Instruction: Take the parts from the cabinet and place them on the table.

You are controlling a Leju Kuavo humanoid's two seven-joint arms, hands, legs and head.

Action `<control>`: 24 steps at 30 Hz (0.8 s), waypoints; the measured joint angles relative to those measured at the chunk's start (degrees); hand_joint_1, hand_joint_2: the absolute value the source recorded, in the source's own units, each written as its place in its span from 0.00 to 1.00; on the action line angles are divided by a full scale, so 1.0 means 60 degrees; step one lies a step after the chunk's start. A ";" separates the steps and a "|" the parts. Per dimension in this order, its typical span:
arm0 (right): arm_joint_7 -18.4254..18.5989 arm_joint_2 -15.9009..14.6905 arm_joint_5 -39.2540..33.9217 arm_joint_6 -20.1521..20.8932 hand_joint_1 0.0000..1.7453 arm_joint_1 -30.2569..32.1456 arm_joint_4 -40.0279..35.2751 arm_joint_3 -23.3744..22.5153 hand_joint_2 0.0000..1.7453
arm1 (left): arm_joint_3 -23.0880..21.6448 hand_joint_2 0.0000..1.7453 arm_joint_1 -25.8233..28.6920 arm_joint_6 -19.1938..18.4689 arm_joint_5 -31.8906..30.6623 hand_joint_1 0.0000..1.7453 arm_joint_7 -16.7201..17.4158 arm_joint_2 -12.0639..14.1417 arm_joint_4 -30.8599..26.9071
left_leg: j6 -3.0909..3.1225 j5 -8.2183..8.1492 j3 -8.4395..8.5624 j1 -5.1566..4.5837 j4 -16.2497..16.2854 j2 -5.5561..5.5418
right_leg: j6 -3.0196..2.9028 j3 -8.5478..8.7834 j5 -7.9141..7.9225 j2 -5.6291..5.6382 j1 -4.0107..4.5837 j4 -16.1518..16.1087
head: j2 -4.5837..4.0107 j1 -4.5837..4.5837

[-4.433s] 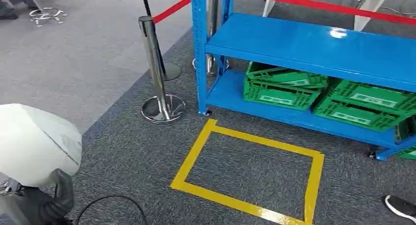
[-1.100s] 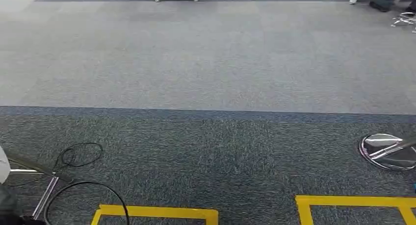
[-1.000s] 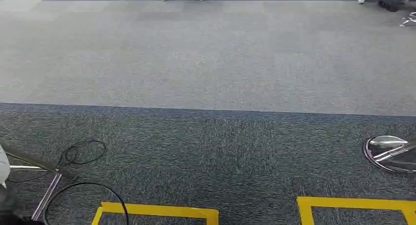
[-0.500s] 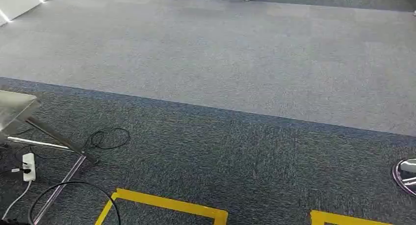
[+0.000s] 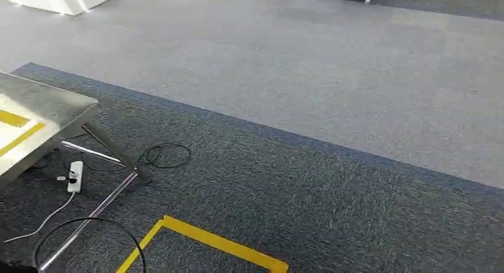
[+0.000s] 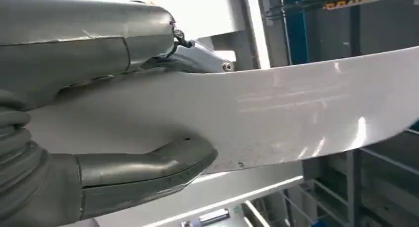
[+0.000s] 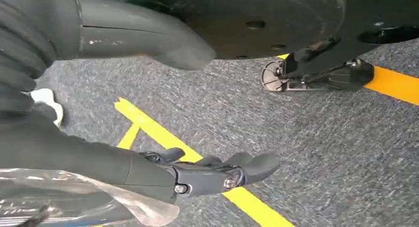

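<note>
Left wrist view: left hand grips a white sheet-like part, thumb under, fingers on top. Right hand holds nothing, fingers loosely apart above carpet w/ yellow tape. Head view: steel table corner at left.

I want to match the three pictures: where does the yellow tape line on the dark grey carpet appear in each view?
Head view: the yellow tape line lies at the bottom edge, left of centre.
Left wrist view: not in it; the left hand grips a white curved panel.
Right wrist view: it runs beneath the right hand.
Shared landmark: the dark grey carpet.
</note>
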 joint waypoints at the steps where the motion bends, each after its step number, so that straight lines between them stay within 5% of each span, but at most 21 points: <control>1: 0.0004 0.0004 0.0004 0.0000 0.00 -0.0011 -0.0007 0.0018 1.00 | 0.0007 1.00 0.0009 0.0000 0.0000 1.00 0.0000 0.0004 -0.0004 | -0.0040 -0.0078 -0.0010 -0.0028 0.0109 0.0324 | -0.0068 0.0037 0.0018 -0.0176 -0.0047 -0.0044 | 0.0000 0.0007; 2: 0.0004 0.0000 0.0000 0.0000 0.00 0.0001 -0.0007 0.0018 1.00 | 0.0011 1.00 -0.0017 0.0000 0.0000 1.00 0.0000 0.0004 -0.0026 | -0.0110 -0.0313 -0.0159 -0.0069 0.0449 0.0917 | -0.0142 0.0072 -0.0022 -0.0299 -0.0033 -0.0048 | 0.0000 -0.0117; 3: 0.0004 0.0000 0.0000 0.0000 0.00 0.0032 -0.0007 0.0022 1.00 | 0.0011 1.00 -0.0022 0.0000 0.0000 1.00 0.0000 0.0007 -0.0025 | -0.0159 -0.0660 -0.0455 -0.0046 0.1068 0.1145 | -0.0177 0.0083 -0.0045 -0.0456 -0.0011 -0.0047 | 0.0000 -0.0124; 5: 0.0004 -0.0011 -0.0007 -0.0004 0.00 0.0067 -0.0007 0.0022 1.00 | 0.0018 1.00 -0.0020 0.0000 0.0004 1.00 0.0000 0.0011 -0.0025 | -0.0205 -0.1311 -0.1222 0.0008 0.2623 0.1244 | -0.0231 0.0097 -0.0090 -0.0781 0.0020 -0.0046 | 0.0000 -0.0120; 6: 0.0004 -0.0018 -0.0007 -0.0004 0.00 0.0081 -0.0004 0.0022 1.00 | 0.0018 1.00 -0.0019 -0.0004 0.0004 1.00 0.0000 0.0011 -0.0026 | -0.0218 -0.1376 -0.1444 0.0025 0.3038 0.1247 | -0.0236 0.0109 -0.0113 -0.0919 0.0031 -0.0044 | 0.0000 -0.0120; 8: 0.0004 -0.0022 -0.0026 -0.0007 0.00 0.0089 -0.0004 0.0022 1.00 | 0.0022 1.00 -0.0019 -0.0004 0.0000 1.00 0.0000 0.0011 -0.0025 | -0.0198 -0.0801 -0.1190 0.0039 0.2495 0.1285 | -0.0227 0.0186 -0.0175 -0.1183 0.0052 -0.0045 | 0.0000 -0.0120; 10: 0.0000 -0.0018 -0.0076 -0.0055 0.00 0.0086 -0.0004 0.0022 1.00 | 0.0029 1.00 -0.0019 -0.0004 -0.0007 1.00 0.0000 0.0011 -0.0029 | -0.0080 0.0119 -0.0325 -0.0001 0.0757 0.1632 | -0.0195 0.0330 -0.0260 -0.1391 0.0073 -0.0046 | 0.0000 -0.0120; 11: 0.0000 -0.0018 -0.0076 -0.0077 0.00 0.0094 -0.0004 0.0022 1.00 | 0.0029 1.00 -0.0025 -0.0004 -0.0011 1.00 0.0000 0.0011 -0.0029 | 0.0002 0.0046 -0.0080 -0.0108 0.0317 0.2193 | -0.0158 0.0260 -0.0300 -0.1461 0.0094 -0.0057 | 0.0000 -0.0109; 12: -0.0015 -0.0018 -0.0066 -0.0091 0.00 0.0079 -0.0004 0.0022 1.00 | 0.0025 1.00 -0.0038 -0.0004 -0.0022 1.00 0.0000 0.0011 -0.0036 | 0.0055 -0.0051 -0.0017 -0.0192 0.0071 0.2262 | -0.0075 0.0390 -0.0364 -0.1532 0.0161 -0.0038 | 0.0000 -0.0152; 15: -0.0058 -0.0029 -0.0044 -0.0073 0.00 0.0067 0.0004 0.0022 1.00 | 0.0040 1.00 -0.0050 -0.0004 -0.0058 1.00 0.0000 0.0011 -0.0065 | 0.0155 -0.0043 -0.0107 -0.0193 0.0075 0.1894 | 0.0039 0.0504 -0.0371 -0.1912 0.0168 -0.0166 | 0.0000 -0.0113; 16: -0.0088 -0.0044 -0.0055 -0.0065 0.00 0.0045 0.0015 0.0022 1.00 | 0.0040 1.00 -0.0048 0.0000 -0.0069 1.00 0.0000 0.0007 -0.0077 | 0.0237 0.0042 0.0010 -0.0062 -0.0063 0.1776 | 0.0124 0.0493 -0.0444 -0.1793 0.0164 -0.0147 | 0.0004 -0.0135; 18: -0.0259 -0.0062 -0.0131 -0.0018 0.00 -0.0023 0.0015 0.0018 1.00 | 0.0015 1.00 -0.0091 -0.0004 -0.0106 1.00 0.0000 0.0004 -0.0080 | 0.0313 0.0056 0.0021 -0.0029 -0.0103 0.1598 | 0.0159 0.0145 -0.0899 -0.0926 0.0120 0.0615 | 0.0004 -0.0025; 20: -0.0509 -0.0066 -0.0276 0.0004 0.00 -0.0027 0.0015 0.0018 1.00 | -0.0007 1.00 -0.0101 -0.0004 -0.0113 1.00 0.0000 0.0007 -0.0076 | 0.0357 0.0032 0.0021 -0.0034 -0.0100 0.1374 | 0.0210 -0.0692 -0.1521 -0.0724 0.0119 0.2187 | 0.0004 0.0018; 21: -0.0601 -0.0069 -0.0332 0.0000 0.00 -0.0030 0.0015 0.0018 1.00 | -0.0015 1.00 -0.0102 -0.0004 -0.0109 1.00 0.0000 0.0011 -0.0076 | 0.0358 0.0030 0.0029 -0.0041 -0.0097 0.1241 | 0.0227 -0.1016 -0.1605 -0.0720 0.0124 0.2696 | 0.0004 0.0011; 22: -0.0667 -0.0073 -0.0357 0.0000 0.00 -0.0029 0.0015 0.0015 1.00 | -0.0022 1.00 -0.0106 -0.0004 -0.0106 1.00 0.0000 0.0011 -0.0073 | 0.0357 0.0026 0.0051 -0.0043 -0.0095 0.1097 | 0.0232 -0.1146 -0.1423 -0.0715 0.0124 0.2746 | 0.0004 0.0018; 24: -0.0710 -0.0073 -0.0375 -0.0004 0.00 -0.0036 0.0015 0.0015 1.00 | -0.0036 1.00 -0.0110 -0.0007 -0.0102 1.00 0.0000 0.0015 -0.0076 | 0.0332 -0.0010 0.0123 -0.0032 -0.0087 0.0810 | 0.0229 -0.0776 -0.0524 -0.0664 0.0109 0.1643 | 0.0004 0.0022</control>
